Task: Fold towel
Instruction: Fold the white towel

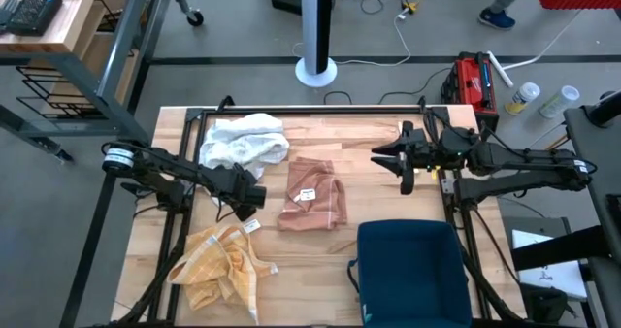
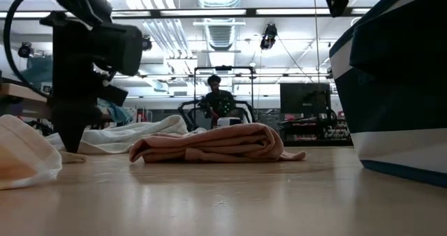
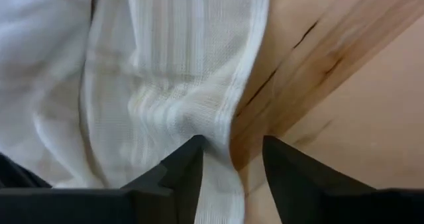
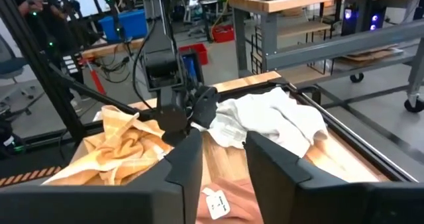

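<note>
Left gripper: the left gripper [image 1: 254,196] hangs low over the table's left half, just beside the pink towel. In the left wrist view its two dark fingers [image 3: 182,168] stand apart with the edge of white cloth between them, tips over cloth and bare wood.

Right gripper: the right gripper [image 1: 406,159] sits over the table's right side, well apart from the pink towel. The right wrist view shows its fingers [image 4: 187,161] parted by a narrow gap, empty.

Pink towel: the pink towel [image 1: 312,194] lies near the table's centre, between the two arms, folded into a rough rectangle with a white tag on top. The low view alone shows its thickness: a soft, layered mound [image 2: 213,144].

White towel: the white towel [image 1: 245,140] is crumpled at the far left of the table. Only the left wrist view shows its ribbed weave.

Yellow towel: a checked yellow towel [image 1: 218,262] is bunched at the near left corner; the right wrist view shows it heaped beside the left arm.

Blue bin: a dark blue bin [image 1: 412,270] stands at the near edge, right of centre; the low view shows its white lower band.

Table: a pale wooden table [image 1: 374,197].

Room: the low view shows a person [image 2: 216,100] far behind the table.
</note>
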Available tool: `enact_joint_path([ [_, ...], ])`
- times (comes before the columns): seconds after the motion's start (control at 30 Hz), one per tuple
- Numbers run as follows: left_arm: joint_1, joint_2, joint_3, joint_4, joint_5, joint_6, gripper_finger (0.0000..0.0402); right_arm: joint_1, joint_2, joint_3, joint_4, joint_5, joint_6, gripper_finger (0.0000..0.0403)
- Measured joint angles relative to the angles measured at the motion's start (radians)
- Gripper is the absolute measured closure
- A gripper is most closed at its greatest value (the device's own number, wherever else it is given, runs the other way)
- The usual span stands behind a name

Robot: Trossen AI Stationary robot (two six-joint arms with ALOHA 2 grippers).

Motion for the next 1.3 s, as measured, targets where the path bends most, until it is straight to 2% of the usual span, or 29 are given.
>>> enact_joint_path([
  [0.13,0.0,-0.007,-0.056,0.062,-0.008,-0.005,0.0246,0.0,0.0,0.001,0.0,-0.001,0.0,0.027],
  [0.2,0.0,-0.008,-0.066,0.08,-0.008,-0.009,0.0262,0.0,0.0,0.001,0.0,-0.002,0.0,0.0265],
  [0.27,0.0,-0.006,-0.061,0.086,-0.001,-0.009,0.0304,0.0,0.0,0.001,0.0,-0.006,-0.001,0.0261],
  [0.33,-0.003,-0.005,-0.032,0.078,0.012,0.01,0.0366,0.0,0.0,0.001,0.0,-0.009,-0.008,0.0259],
  [0.4,-0.006,-0.005,0.009,0.066,0.019,0.035,0.0387,0.0,0.0,0.001,0.0,-0.009,-0.011,0.0259],
  [0.6,-0.026,-0.057,0.19,0.053,0.061,0.129,0.04,0.0,0.0,0.001,-0.014,-0.009,-0.011,0.0275],
  [0.8,-0.032,-0.116,0.382,0.053,-0.021,0.194,0.0401,0.0,0.0,0.001,-0.053,-0.009,-0.019,0.0298],
  [0.97,-0.033,-0.141,0.521,0.053,-0.05,0.27,0.0401,0.0,0.014,0.001,-0.089,-0.009,-0.083,0.0321],
  [1.17,-0.05,-0.131,0.605,0.077,-0.051,0.317,0.0401,0.017,0.164,-0.01,-0.073,-0.039,-0.176,0.0356],
  [1.3,-0.069,-0.111,0.601,0.092,-0.007,0.332,0.0401,0.03,0.318,-0.01,0.099,-0.085,-0.207,0.0372],
])
